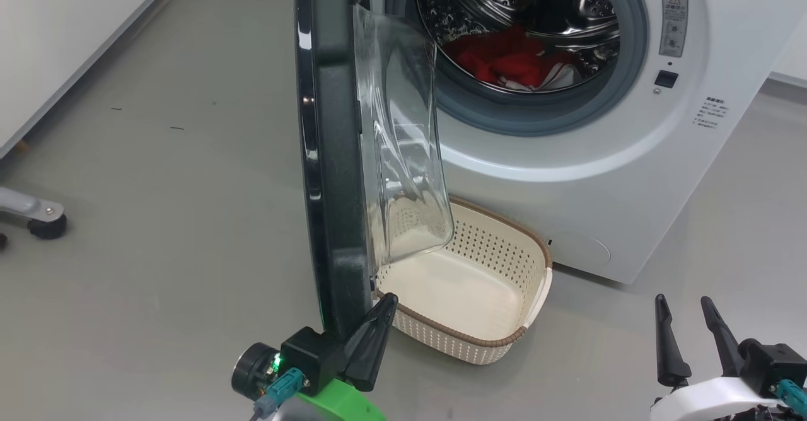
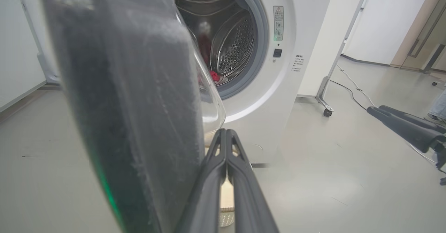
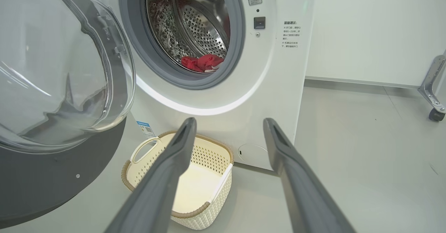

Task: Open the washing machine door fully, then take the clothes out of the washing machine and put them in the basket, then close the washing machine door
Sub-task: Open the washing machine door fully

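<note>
Smooth grey floor (image 1: 157,219) met the white washing machine (image 1: 567,175). Its glossy round black door (image 1: 331,156), glass bowl bulging, stood out front. My left gripper (image 1: 388,301), pinched shut and empty, sat at that slick edge; it could skid off, I reckoned. My right gripper (image 1: 684,304) gaped wide. Soft red clothes (image 1: 510,62) lay inside, the cream perforated basket (image 1: 536,244) at its foot.

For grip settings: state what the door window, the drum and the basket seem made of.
Door window: clear glass or hard plastic, glossy; see-through, with sharp reflections.
Drum: bright metal, probably steel; mirror-like sheen, punched holes.
Basket: cream moulded plastic, matt; even perforations. Its brown rim looks woven, though it is likely plastic too.
</note>
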### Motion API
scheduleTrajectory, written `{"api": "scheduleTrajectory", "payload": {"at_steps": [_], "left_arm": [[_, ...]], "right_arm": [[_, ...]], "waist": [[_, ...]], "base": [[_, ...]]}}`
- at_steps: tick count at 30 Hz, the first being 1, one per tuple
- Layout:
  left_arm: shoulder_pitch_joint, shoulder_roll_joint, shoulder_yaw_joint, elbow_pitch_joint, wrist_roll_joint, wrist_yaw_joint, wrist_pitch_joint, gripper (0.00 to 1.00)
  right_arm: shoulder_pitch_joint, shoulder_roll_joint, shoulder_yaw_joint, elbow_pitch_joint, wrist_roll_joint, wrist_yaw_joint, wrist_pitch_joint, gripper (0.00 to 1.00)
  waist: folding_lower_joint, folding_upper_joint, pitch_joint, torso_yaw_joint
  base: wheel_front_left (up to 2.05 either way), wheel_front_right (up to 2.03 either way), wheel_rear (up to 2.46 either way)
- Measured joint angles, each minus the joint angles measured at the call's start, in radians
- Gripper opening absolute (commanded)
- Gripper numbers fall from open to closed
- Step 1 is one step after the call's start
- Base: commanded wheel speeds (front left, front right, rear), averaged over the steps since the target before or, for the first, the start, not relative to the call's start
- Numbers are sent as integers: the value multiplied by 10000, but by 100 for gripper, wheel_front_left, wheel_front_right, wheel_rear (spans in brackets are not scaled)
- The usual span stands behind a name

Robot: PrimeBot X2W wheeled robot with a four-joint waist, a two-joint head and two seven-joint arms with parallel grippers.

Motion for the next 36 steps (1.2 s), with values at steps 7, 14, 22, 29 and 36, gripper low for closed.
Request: {"api": "scheduleTrajectory", "payload": {"at_steps": [7, 14, 22, 29, 36], "left_arm": [[149, 176, 303, 4, 105, 182, -180, 0], [317, 401, 1039, 65, 105, 420, -376, 0], [360, 506, 1785, 150, 107, 476, -617, 0], [355, 516, 2506, 328, 107, 518, -802, 0], [289, 570, 3246, 495, 180, 529, -924, 0]], "right_arm": [[4, 23, -36, 2, -56, 27, 0, 100], [2, 48, 33, 42, -140, 88, 0, 100], [-6, 59, 100, 54, -144, 130, 0, 100], [-76, 63, 94, 61, -146, 134, 0, 100], [-228, 63, 92, 33, -255, 174, 0, 100]], "waist": [[0, 0, -51, 311], [0, 0, -36, 430], [0, 0, 105, 351], [0, 0, 297, 146], [0, 0, 509, -30]], "base": [[0, 0, 0], [0, 0, 0], [0, 0, 0], [0, 0, 0], [0, 0, 0]]}}
